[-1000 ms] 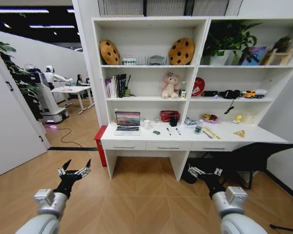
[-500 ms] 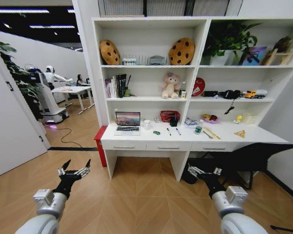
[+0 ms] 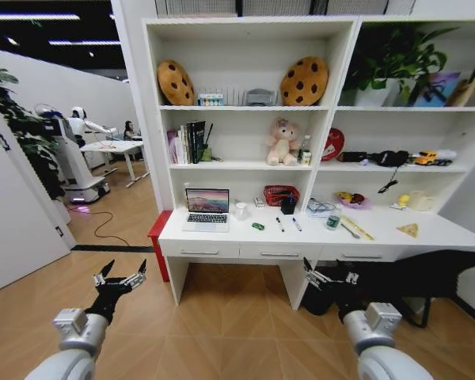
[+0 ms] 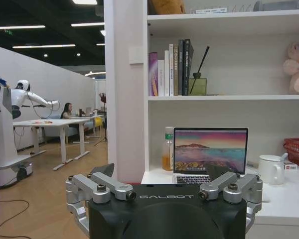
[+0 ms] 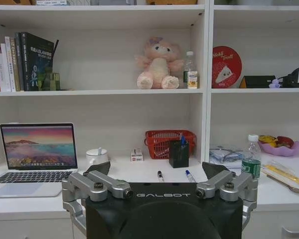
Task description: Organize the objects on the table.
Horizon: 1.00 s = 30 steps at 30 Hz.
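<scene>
The long white table (image 3: 222, 235) stands ahead, joined to white shelving. On it are a silver laptop (image 3: 207, 209), a small green piece (image 3: 258, 226), two marker pens (image 3: 279, 224) and a clear bottle with a green label (image 3: 333, 221). My left gripper (image 3: 120, 279) and right gripper (image 3: 327, 278) are held higher than the table top, short of the table, both open and holding nothing. The left wrist view looks past the left gripper (image 4: 162, 172) to the laptop (image 4: 209, 155). In the right wrist view, the right gripper (image 5: 157, 168) faces the markers (image 5: 160, 176) and the bottle (image 5: 250, 157).
A red basket (image 3: 279, 194), a black pen holder (image 3: 289, 205) and a white mug (image 3: 241, 210) sit at the table's back. A black chair (image 3: 427, 273) is tucked under its right side. A white wall (image 3: 16, 229) stands at the left, with another robot (image 3: 67, 154) beyond.
The whole picture has shifted and the table looks larger and nearer, so the camera has moved closer. Both grippers keep their pose, open.
</scene>
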{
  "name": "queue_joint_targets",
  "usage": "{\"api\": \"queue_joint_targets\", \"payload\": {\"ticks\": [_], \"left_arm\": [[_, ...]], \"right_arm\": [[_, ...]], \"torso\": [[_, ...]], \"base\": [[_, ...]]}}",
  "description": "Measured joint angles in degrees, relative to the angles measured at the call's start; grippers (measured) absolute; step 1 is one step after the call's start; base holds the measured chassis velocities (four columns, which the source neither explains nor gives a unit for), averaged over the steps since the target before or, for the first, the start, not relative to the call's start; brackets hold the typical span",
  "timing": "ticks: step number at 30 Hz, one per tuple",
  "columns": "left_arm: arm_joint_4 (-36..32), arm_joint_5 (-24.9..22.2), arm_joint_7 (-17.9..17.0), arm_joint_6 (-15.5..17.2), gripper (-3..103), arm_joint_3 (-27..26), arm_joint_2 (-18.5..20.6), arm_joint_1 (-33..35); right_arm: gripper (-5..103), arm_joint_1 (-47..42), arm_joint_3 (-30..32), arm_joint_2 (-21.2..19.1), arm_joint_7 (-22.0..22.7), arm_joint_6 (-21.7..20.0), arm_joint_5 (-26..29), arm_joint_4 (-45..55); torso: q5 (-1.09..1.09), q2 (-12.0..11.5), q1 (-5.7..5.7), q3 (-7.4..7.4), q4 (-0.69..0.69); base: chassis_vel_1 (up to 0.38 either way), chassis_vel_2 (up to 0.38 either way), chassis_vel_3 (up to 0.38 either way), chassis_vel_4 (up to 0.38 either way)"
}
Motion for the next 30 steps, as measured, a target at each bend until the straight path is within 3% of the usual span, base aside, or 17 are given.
{"api": "queue_joint_targets", "payload": {"ticks": [30], "left_arm": [[0.55, 0.33, -0.02, 0.0, 100, 0.21, -0.37, -0.59]], "right_arm": [[100, 0.84, -0.48, -0.23, -0.37, 0.2, -0.17, -1.34]], "torso": [[0.0, 0.0, -0.01, -0.01, -0.01]], "base": [[-0.246, 0.249, 0.245, -0.249]]}}
